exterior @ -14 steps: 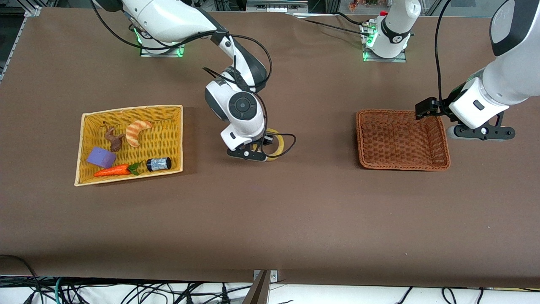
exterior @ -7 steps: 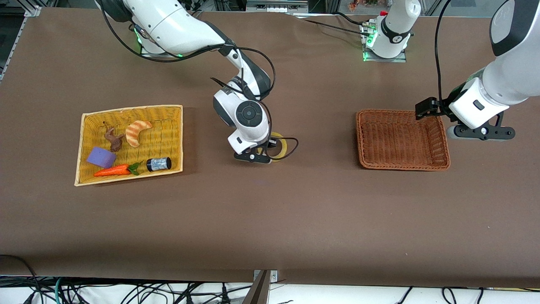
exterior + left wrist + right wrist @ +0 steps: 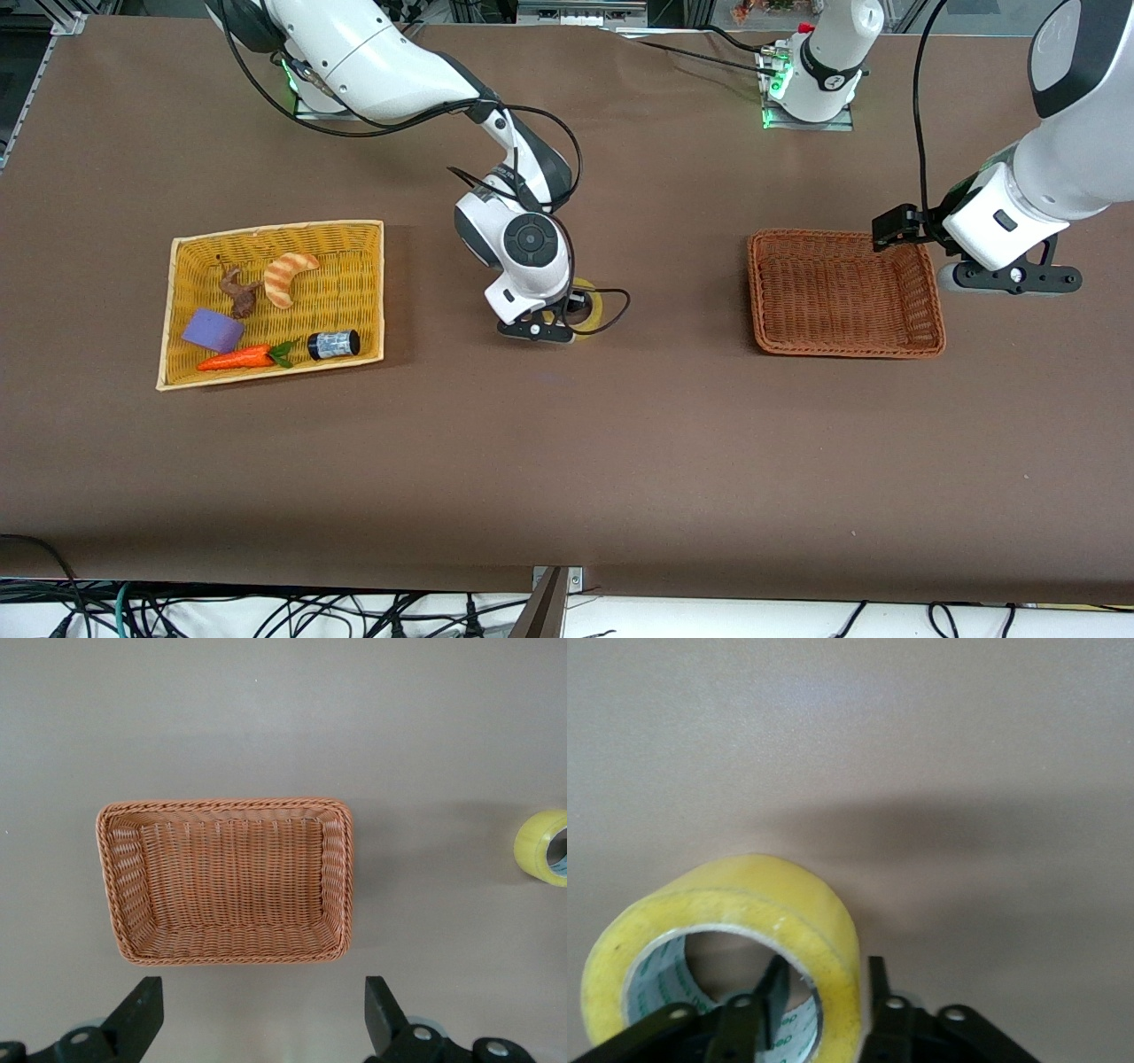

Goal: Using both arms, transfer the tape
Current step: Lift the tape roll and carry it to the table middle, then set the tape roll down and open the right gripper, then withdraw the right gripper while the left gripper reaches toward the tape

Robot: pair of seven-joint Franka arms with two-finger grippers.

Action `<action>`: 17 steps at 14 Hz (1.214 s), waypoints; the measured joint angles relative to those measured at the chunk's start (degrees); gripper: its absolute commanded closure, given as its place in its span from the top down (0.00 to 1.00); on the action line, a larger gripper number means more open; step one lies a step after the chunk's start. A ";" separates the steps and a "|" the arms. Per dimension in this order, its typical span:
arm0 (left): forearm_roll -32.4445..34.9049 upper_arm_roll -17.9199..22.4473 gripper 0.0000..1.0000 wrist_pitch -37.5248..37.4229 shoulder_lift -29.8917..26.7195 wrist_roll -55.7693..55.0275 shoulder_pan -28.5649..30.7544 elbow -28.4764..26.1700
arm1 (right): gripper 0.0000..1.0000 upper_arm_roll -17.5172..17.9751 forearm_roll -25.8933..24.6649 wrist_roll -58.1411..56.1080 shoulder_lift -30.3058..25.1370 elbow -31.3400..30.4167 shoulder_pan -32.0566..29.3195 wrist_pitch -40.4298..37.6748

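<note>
Straddling tape [image 3: 744, 912] wall, right gripper [image 3: 824, 992]

We find almost nothing legible. The tape [image 3: 726, 939] carries green printed lettering on the pale inner core, seen in the right wrist view, but we cannot make out any word of it. The small black-capped cylinder [image 3: 334, 344] in the yellow basket [image 3: 370, 292] has a bluish label, too small for us to read.

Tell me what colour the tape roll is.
The tape is translucent yellow; the right wrist view shows it best.
</note>
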 measured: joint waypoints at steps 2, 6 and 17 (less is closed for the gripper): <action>0.00 0.00 1.00 0.00 0.00 0.00 0.00 0.00 | 1.00 -0.05 -0.03 -0.01 -0.10 0.55 0.00 -0.53; 0.00 -0.17 1.00 0.00 0.00 0.00 -0.04 0.00 | 1.00 -0.58 -0.18 -1.30 -2.37 6.00 -0.20 -8.96; -0.15 -0.36 1.00 -2.10 0.95 -0.95 -4.12 -0.80 | 1.00 -2.02 -0.31 -36.86 -17.34 11.10 -23.16 -33.05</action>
